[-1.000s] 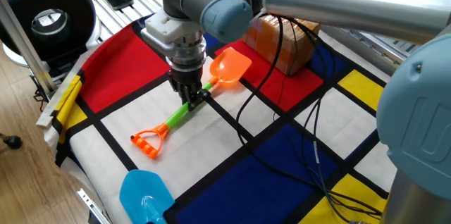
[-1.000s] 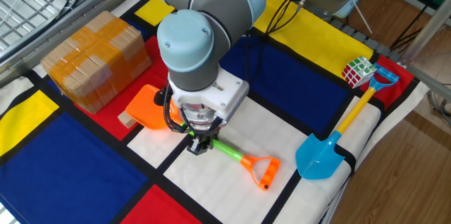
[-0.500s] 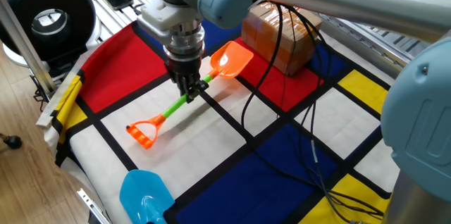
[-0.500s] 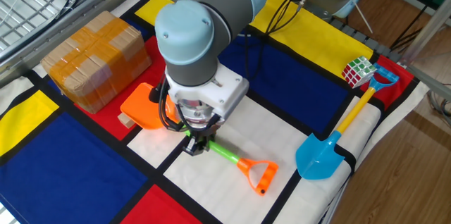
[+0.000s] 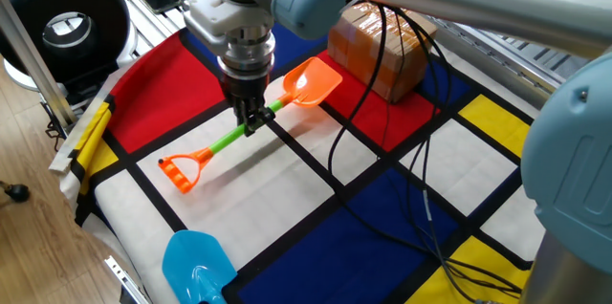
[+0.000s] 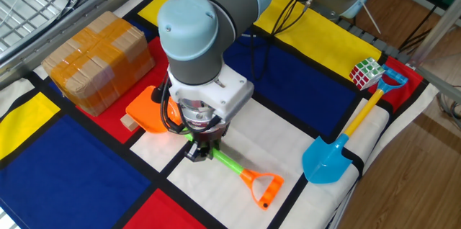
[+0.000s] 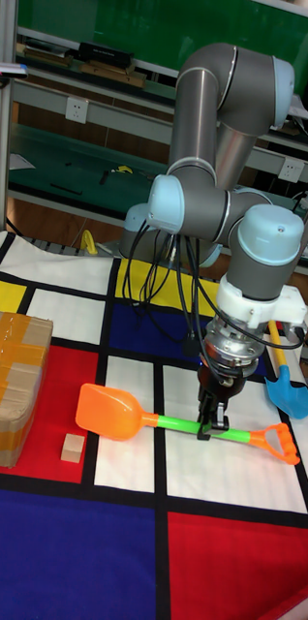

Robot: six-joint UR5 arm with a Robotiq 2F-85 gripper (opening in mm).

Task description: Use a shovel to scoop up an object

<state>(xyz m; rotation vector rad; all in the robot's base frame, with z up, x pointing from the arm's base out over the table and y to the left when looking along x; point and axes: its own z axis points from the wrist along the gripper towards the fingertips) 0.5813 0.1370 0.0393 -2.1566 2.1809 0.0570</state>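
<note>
From one fixed view, the gripper (image 5: 251,122) is clamping its fingers (image 5: 245,115) on the green shaft of the shovel (image 5: 251,120), and compared with a second ago the whole tool is riding higher off the counter (image 5: 287,199) and swinging, its orange end loop now lying farther from the cardboard box (image 5: 382,51) while the blade is hanging just beside that box. The cube is hidden here behind the blade. From the other fixed view, the shovel (image 6: 216,158) is gripped at mid-shaft, and its loop is sitting nearer the lower edge than before; the blade is hovering right at the tiny wooden cube (image 6: 130,122), which is resting just beside the cardboard box (image 6: 94,60), apparently not yet on the blade. From the tall fixed view, the shovel (image 7: 173,422) is looking roughly level, the gripper (image 7: 212,418) pinching its shaft, and the cube (image 7: 73,448) is lying below the blade, apart from it and just beside the box (image 7: 9,383). I'd judge the lift is done and the scoop itself is still to come.
</note>
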